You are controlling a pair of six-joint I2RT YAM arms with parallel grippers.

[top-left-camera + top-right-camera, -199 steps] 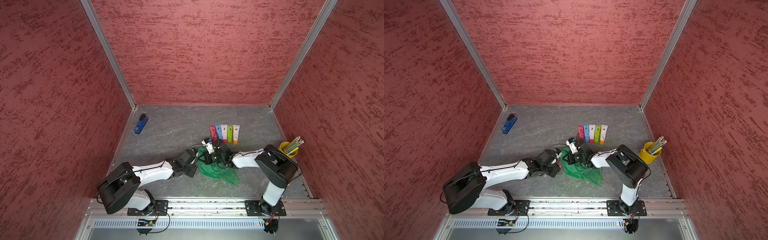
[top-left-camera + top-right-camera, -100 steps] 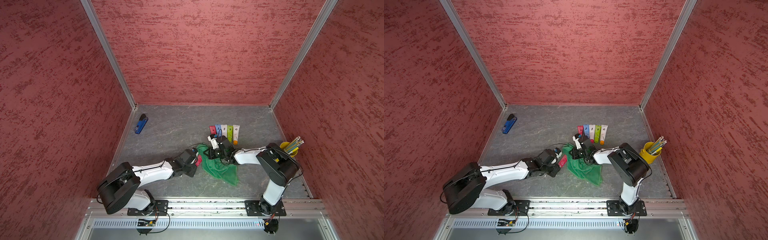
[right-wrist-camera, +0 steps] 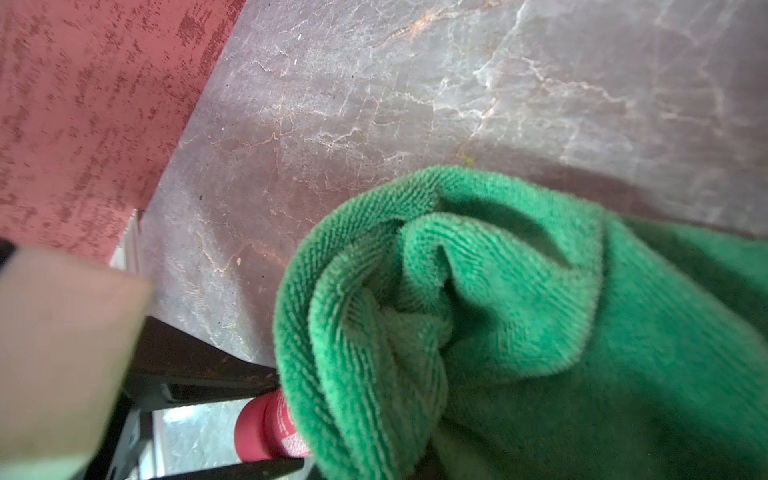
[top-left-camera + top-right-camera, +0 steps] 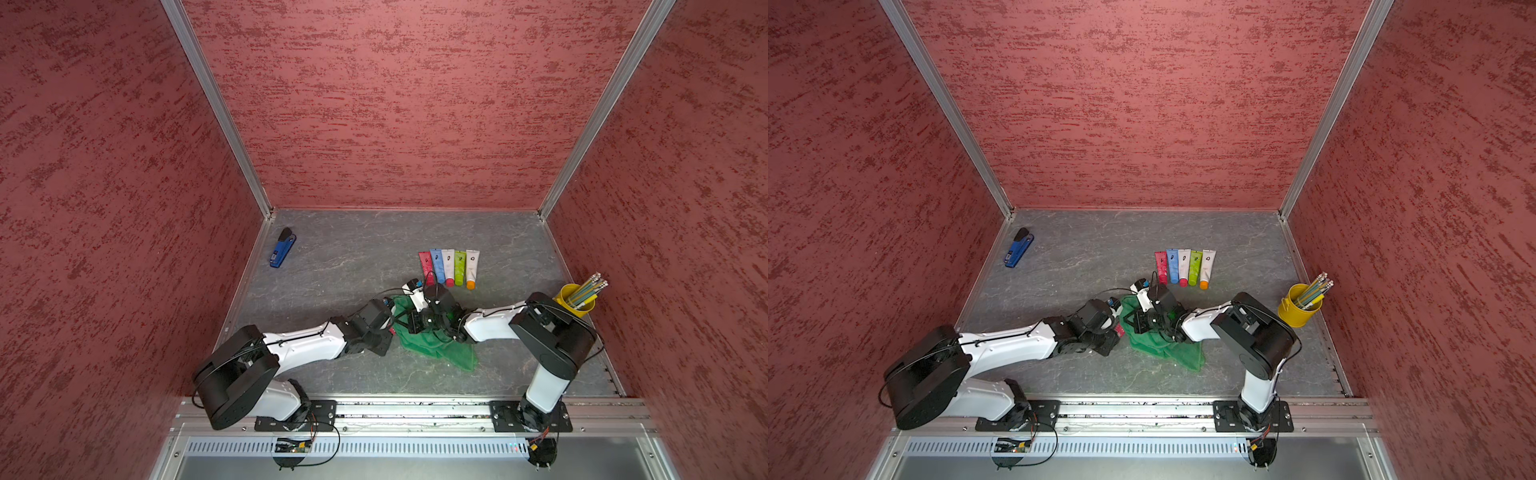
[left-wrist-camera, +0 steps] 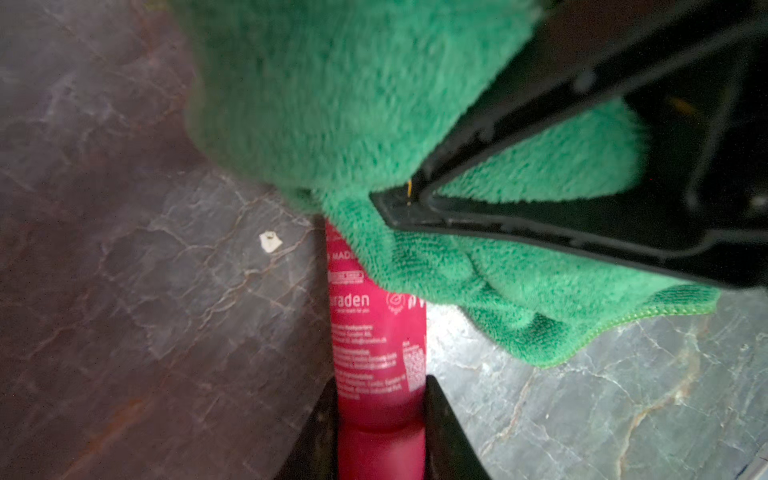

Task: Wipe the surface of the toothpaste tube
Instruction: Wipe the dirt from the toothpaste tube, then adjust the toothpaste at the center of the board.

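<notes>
The toothpaste tube (image 5: 376, 340) is red-pink with white print, and my left gripper (image 5: 379, 401) is shut on its cap end. A bunched green cloth (image 5: 332, 95) lies over the far part of the tube, so only the near half shows. In both top views the cloth (image 4: 436, 345) spreads on the table between the two arms. My right gripper (image 4: 409, 322) is shut on the cloth and presses it against the tube right beside the left gripper (image 4: 388, 328). From the right wrist, the cloth (image 3: 498, 311) fills the view and the tube's cap end (image 3: 266, 428) pokes out.
A row of several coloured tubes (image 4: 449, 268) lies just behind the grippers. A blue stapler (image 4: 282, 252) sits at the far left by the wall. A yellow cup of pencils (image 4: 575, 299) stands at the right edge. A small white scrap (image 5: 270, 242) lies beside the tube.
The right gripper drew the cloth away from the left gripper, baring the red tube. It has now come back, and the cloth covers most of the tube again. The left arm stayed put.
</notes>
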